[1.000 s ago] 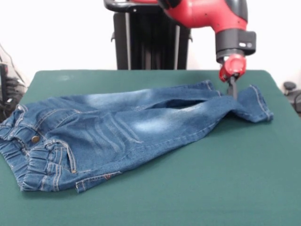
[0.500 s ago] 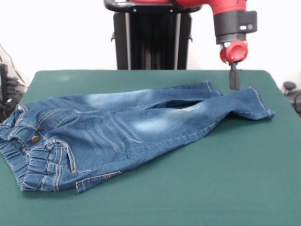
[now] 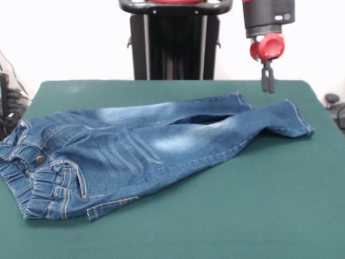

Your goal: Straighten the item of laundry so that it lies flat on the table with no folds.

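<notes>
At the left edge, beside the table (image 3: 269,216), a dark clutter of equipment and thin cables (image 3: 9,102) stands against the pale wall (image 3: 64,38). The table itself is covered in dark green cloth and fills the lower part of the front view, its far edge running straight across below the wall.

The jeans (image 3: 135,151) lie on the left and middle of the green surface, waistband toward the left near corner, legs stretching right and away. The elastic waistband (image 3: 32,197) is bunched and puckered, with a metal button (image 3: 40,159) showing near it, and a corner of denim is turned over along the near edge. The faded thighs carry pale whisker marks. The two legs overlap, the upper one crossing the other, and the cuffs (image 3: 294,121) end toward the right far side, one of them kinked.

Behind the table's middle rises a black pedestal column (image 3: 175,43). To its right the red and black arm hangs down, and the gripper (image 3: 267,81) hovers above the table's far edge, clear of the denim, just above and left of the cuffs. Its dark fingers are open with nothing between them.

At the far right edge a small dark object (image 3: 333,102) sits off the table.
</notes>
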Controlling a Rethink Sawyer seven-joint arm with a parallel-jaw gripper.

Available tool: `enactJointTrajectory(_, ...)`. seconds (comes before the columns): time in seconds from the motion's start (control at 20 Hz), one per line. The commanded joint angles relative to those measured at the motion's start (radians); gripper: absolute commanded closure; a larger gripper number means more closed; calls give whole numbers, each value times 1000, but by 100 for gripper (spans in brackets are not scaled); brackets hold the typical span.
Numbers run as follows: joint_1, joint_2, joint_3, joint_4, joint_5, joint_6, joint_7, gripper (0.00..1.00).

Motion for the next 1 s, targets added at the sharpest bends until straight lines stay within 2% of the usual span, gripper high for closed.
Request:
enactJointTrajectory(0.05,35,104,-125,-112,11,69,21,0)
enactJointTrajectory(0.25,67,190,-258,-209,41,87,-115,0)
enactJointTrajectory(0.5,130,242,-365,-314,94,125,-178,0)
enactJointTrajectory(0.6,148,237,-384,-338,105,160,-176,0)
enactJointTrajectory(0.75,171,180,-418,-357,138,290,-201,0)
enactJointTrajectory(1.0,156,55,-488,-404,82,567,-243,0)
